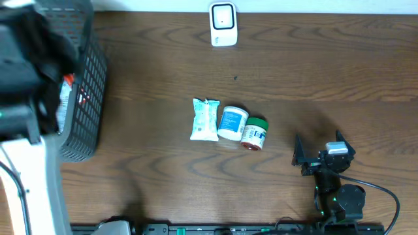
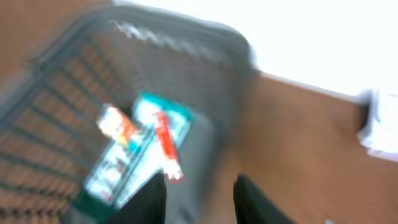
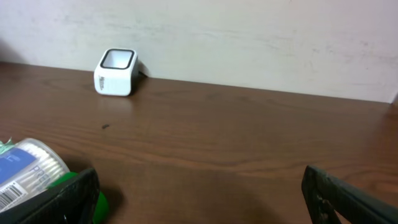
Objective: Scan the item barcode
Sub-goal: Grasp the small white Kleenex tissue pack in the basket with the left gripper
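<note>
A dark wooden table runs back to a pale wall. At the lower right of the overhead view, our right gripper [image 1: 321, 150] has its jaws spread wide and holds nothing. Just left of it, mid-frame, three items lie side by side in a close row: a green-lidded jar [image 1: 255, 133], a white tub [image 1: 232, 123] and a white packet [image 1: 205, 120]. We judge the jar the likeliest next item. It looks light and stiff, lies on its side and may roll, so it is best pinched across its body with the label left bare. At the left edge our left gripper [image 2: 202, 202] hovers over a basket [image 1: 88, 78], jaws partly apart with nothing between them. The scanner [image 1: 223, 25] stands at top centre.
</note>
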Available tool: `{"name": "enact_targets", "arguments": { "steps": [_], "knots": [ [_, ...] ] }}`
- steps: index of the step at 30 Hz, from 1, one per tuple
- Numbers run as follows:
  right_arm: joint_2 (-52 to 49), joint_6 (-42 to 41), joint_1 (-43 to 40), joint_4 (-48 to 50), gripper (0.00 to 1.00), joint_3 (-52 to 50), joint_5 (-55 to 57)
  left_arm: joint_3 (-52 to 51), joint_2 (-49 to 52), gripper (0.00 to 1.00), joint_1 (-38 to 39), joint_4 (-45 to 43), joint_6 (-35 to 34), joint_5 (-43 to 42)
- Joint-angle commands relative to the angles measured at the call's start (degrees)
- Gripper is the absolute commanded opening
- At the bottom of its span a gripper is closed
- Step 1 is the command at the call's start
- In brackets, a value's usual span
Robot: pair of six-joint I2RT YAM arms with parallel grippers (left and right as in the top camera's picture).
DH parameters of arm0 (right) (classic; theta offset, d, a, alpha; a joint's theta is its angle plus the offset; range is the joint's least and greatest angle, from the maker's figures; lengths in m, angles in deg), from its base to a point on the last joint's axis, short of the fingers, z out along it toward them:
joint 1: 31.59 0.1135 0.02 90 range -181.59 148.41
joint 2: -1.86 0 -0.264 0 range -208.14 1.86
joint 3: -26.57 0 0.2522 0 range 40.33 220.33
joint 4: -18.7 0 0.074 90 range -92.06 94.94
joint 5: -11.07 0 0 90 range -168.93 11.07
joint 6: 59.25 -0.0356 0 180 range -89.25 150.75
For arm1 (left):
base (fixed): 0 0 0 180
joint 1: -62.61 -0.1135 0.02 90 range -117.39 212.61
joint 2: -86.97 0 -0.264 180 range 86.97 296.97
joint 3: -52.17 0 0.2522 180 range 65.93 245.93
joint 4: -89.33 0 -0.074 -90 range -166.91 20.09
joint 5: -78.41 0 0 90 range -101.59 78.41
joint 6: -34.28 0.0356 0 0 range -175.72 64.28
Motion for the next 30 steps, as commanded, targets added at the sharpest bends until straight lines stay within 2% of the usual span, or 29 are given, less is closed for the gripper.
{"name": "enact_targets", "arguments": {
  "steps": [1,6,11,13,14,15,17,22,30],
  "knots": [
    [0.1,0.5,0.5,-0.2,0.99,-0.1,0.1,-0.3,0.0,0.34,10.2,8.9,-4.9,0.4],
    [0.1,0.5,0.5,-0.2,0.99,-0.1,0.1,-0.3,3.8,0.34,20.1,19.2,-6.1,4.8],
    [0.1,0.5,0.5,-0.2,0.99,-0.1,0.1,-0.3,8.4,0.34,23.0,23.0,-7.0,7.0],
    [0.1,0.5,0.5,-0.2,0.99,-0.1,0.1,-0.3,9.4,0.38,22.9,22.9,-7.0,11.9],
    [0.1,0.5,0.5,-0.2,0.99,-0.1,0.1,-0.3,9.6,0.44,22.5,22.3,-7.0,14.1],
    [0.1,0.5,0.5,-0.2,0.99,-0.1,0.1,-0.3,9.6,0.54,21.8,21.2,-7.0,15.2],
    [0.1,0.5,0.5,-0.2,0.99,-0.1,0.1,-0.3,9.2,0.58,20.0,18.5,-6.9,15.4],
    [0.1,0.5,0.5,-0.2,0.99,-0.1,0.1,-0.2,7.8,0.78,12.0,11.0,-6.9,15.3],
    [0.1,0.5,0.5,-0.2,0.99,-0.1,0.1,-0.2,8.5,0.81,-3.2,3.5,-6.8,15.1]
  ]
}}
